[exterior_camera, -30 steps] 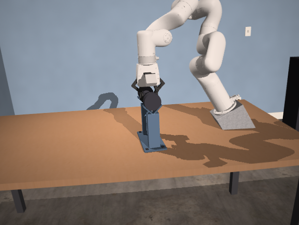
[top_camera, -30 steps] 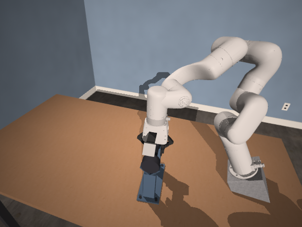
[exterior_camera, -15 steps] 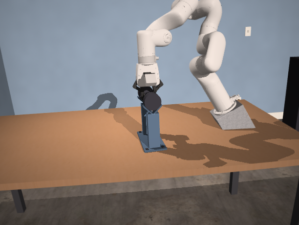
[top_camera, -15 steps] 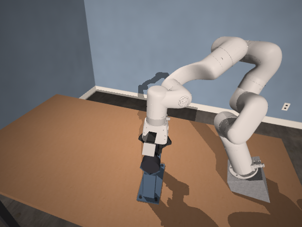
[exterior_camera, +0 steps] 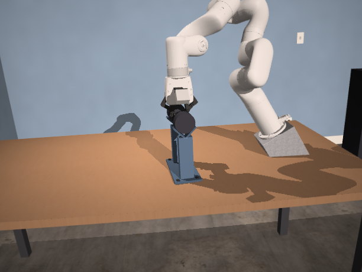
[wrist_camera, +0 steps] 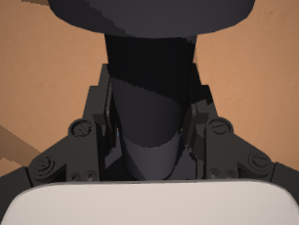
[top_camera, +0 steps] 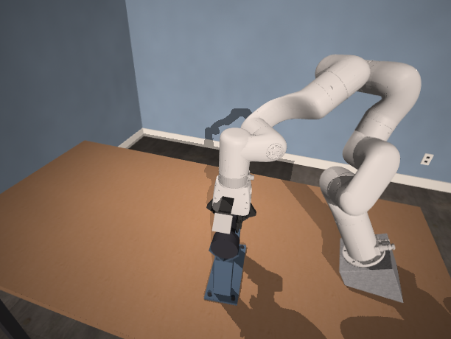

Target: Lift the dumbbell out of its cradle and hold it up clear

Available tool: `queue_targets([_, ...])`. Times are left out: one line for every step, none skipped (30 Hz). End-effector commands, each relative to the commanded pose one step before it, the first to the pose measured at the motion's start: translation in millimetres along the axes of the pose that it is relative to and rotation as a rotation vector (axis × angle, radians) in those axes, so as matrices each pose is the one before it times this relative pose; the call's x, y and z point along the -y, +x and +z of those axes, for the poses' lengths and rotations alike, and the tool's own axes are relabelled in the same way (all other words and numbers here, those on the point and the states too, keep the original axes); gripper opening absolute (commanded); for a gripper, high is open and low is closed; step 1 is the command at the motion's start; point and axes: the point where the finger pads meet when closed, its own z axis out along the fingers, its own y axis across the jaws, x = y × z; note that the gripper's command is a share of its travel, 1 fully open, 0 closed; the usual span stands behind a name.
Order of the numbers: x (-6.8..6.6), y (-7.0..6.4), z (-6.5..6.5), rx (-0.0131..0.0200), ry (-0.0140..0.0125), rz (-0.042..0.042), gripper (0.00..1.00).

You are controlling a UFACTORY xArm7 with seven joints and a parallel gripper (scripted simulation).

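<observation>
The dark dumbbell (exterior_camera: pixel 183 121) lies level in the V-shaped top of the blue cradle (exterior_camera: pixel 183 154), which stands on the brown table. It also shows in the top view (top_camera: pixel 225 246) on the cradle (top_camera: pixel 225 274). My gripper (exterior_camera: pixel 178 110) comes straight down from above and is shut on the dumbbell's handle. The far head is hidden by my hand.
The arm's grey base (exterior_camera: pixel 281 142) stands on the table to the right of the cradle. A black upright object (exterior_camera: pixel 353 109) stands at the right edge beyond the table.
</observation>
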Motion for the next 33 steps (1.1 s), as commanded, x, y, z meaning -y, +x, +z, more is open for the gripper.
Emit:
queue_targets([-0.13, 0.38, -0.54, -0.00041, -0.00058, -0.00057, 0.00])
queue_targets([0.00, 0.00, -0.04, 0.00000, 0.00000, 0.00000, 0.00])
queue_targets([0.00, 0.00, -0.08, 0.00000, 0.00000, 0.00000, 0.00])
queue_targets([0.00, 0.00, -0.13, 0.00000, 0.00000, 0.00000, 0.00])
queue_targets([0.00, 0.00, -0.18, 0.00000, 0.00000, 0.00000, 0.00])
queue_targets([0.00, 0.00, 0.00, 0.00000, 0.00000, 0.00000, 0.00])
queue_targets([0.00, 0.00, 0.00, 0.00000, 0.00000, 0.00000, 0.00])
queue_targets([0.00, 0.00, -0.25, 0.00000, 0.00000, 0.00000, 0.00])
queue_targets([-0.01, 0.00, -0.32, 0.00000, 0.00000, 0.00000, 0.00])
queue_targets([-0.01, 0.00, -0.40, 0.00000, 0.00000, 0.00000, 0.00])
queue_targets([-0.01, 0.00, -0.49, 0.00000, 0.00000, 0.00000, 0.00])
queue_targets([-0.01, 0.00, -0.58, 0.00000, 0.00000, 0.00000, 0.00])
queue_targets([-0.01, 0.01, -0.67, -0.00001, 0.00000, 0.00000, 0.00])
queue_targets([0.00, 0.01, -0.77, -0.00001, 0.00000, 0.00000, 0.00])
queue_targets([0.00, 0.01, -0.87, -0.00001, 0.00000, 0.00000, 0.00])
queue_targets([0.00, 0.01, -0.97, -0.00002, 0.00000, -0.00001, 0.00])
queue_targets([0.01, 0.01, -1.07, -0.00002, 0.00000, -0.00001, 0.00])
queue_targets([0.01, 0.01, -1.18, -0.00003, 0.00000, -0.00001, 0.00])
queue_targets([0.02, 0.01, -1.28, -0.00004, 0.00001, -0.00001, 0.00])
queue_targets([0.03, 0.00, -1.38, -0.00005, 0.00001, -0.00002, 0.00])
queue_targets([0.04, 0.00, -1.49, -0.00006, 0.00001, -0.00002, 0.00])
queue_targets([0.05, 0.00, -1.59, -0.00007, 0.00002, -0.00003, 0.00])
queue_targets([0.00, 0.00, 0.00, 0.00000, 0.00000, 0.00000, 0.00])
queue_targets([0.00, 0.00, 0.00, 0.00000, 0.00000, 0.00000, 0.00])
queue_targets([0.06, 0.00, -1.68, -0.00009, 0.00002, -0.00003, 0.00])
queue_targets([0.08, 0.00, -1.78, -0.00010, 0.00003, -0.00004, 0.00])
queue_targets([0.10, 0.00, -1.87, -0.00012, 0.00004, -0.00005, 0.00])
queue_targets([0.12, -0.01, -1.95, -0.00013, 0.00004, -0.00006, 0.00])
queue_targets([0.14, -0.01, -2.04, -0.00015, 0.00005, -0.00007, 0.00])
queue_targets([0.16, -0.01, -2.11, -0.00017, 0.00006, -0.00008, 0.00])
queue_targets([0.18, -0.01, -2.19, -0.00019, 0.00007, -0.00009, 0.00])
queue_targets([0.21, -0.02, -2.25, -0.00021, 0.00008, -0.00010, 0.00])
queue_targets([0.23, -0.02, -2.32, -0.00024, 0.00009, -0.00011, 0.00])
